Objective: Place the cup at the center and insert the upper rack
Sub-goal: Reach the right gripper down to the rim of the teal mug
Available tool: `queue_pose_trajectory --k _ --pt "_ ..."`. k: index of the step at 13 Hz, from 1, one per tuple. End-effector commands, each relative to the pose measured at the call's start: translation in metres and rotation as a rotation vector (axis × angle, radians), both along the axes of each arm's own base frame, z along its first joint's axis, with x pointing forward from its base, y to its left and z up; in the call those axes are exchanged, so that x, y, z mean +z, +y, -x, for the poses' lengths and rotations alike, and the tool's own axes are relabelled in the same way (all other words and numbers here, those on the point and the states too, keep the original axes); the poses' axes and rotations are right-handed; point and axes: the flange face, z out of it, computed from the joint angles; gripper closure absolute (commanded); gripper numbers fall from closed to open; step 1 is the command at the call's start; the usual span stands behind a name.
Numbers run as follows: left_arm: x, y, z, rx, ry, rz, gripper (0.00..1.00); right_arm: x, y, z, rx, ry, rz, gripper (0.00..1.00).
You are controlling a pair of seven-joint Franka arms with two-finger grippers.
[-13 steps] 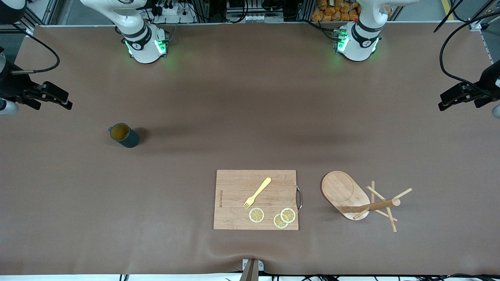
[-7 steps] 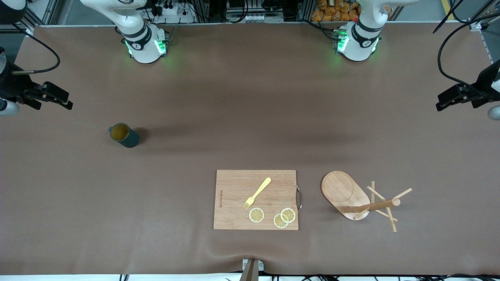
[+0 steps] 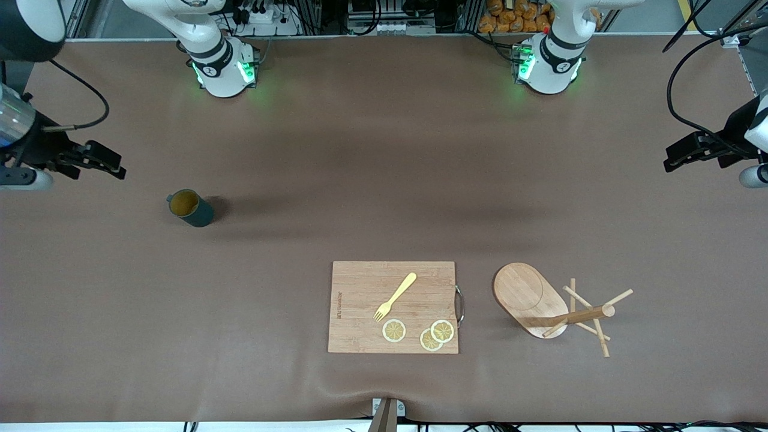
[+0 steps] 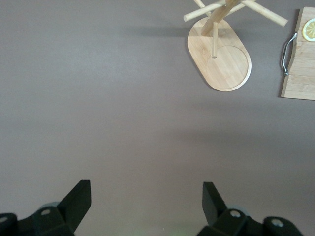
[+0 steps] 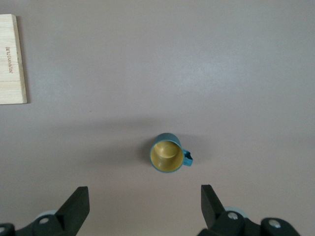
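Observation:
The cup [image 3: 189, 208], dark teal with a yellow inside, stands upright on the brown table toward the right arm's end; the right wrist view shows the cup [image 5: 166, 153] with its small handle. My right gripper [image 3: 111, 165] hovers open and empty beside it, nearer the table's end; in its own view the right gripper [image 5: 145, 194] has the cup just past its fingertips. The upper rack [image 3: 528, 297] has a pale oval base, and its post and pegs reach toward the left arm's end. My left gripper [image 3: 675, 157] hangs open over that end. In the left wrist view the upper rack [image 4: 224, 59] lies well away from the left gripper [image 4: 146, 189].
A rectangular wooden cutting board [image 3: 393, 306] lies beside the rack, near the front edge. On it are a yellow fork [image 3: 395, 296] and three lemon slices [image 3: 394, 330]. A metal handle [image 3: 459, 305] sticks out on the board's rack side.
The right gripper has shifted a little toward the cup and the front camera. The left gripper has edged slightly inward. Both stay open; cup and rack have not moved.

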Motion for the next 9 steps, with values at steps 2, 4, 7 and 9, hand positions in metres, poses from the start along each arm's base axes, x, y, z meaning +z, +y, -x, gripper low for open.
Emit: queue_pose_trajectory --k 2,4,7,9 --pt "-0.005 -0.005 0.003 0.001 0.019 0.002 0.00 -0.044 0.000 -0.005 -0.018 -0.031 0.000 0.00" --pt "-0.007 -0.019 0.003 -0.021 0.022 0.003 0.00 -0.072 0.002 -0.017 -0.020 -0.025 0.001 0.00" --pt "-0.007 -0.028 0.003 0.001 0.022 0.001 0.00 -0.106 0.017 -0.031 -0.047 0.002 -0.027 0.00" --pt "-0.008 -0.035 0.002 -0.009 0.020 0.001 0.00 -0.122 0.026 -0.031 -0.084 0.042 -0.044 0.00"
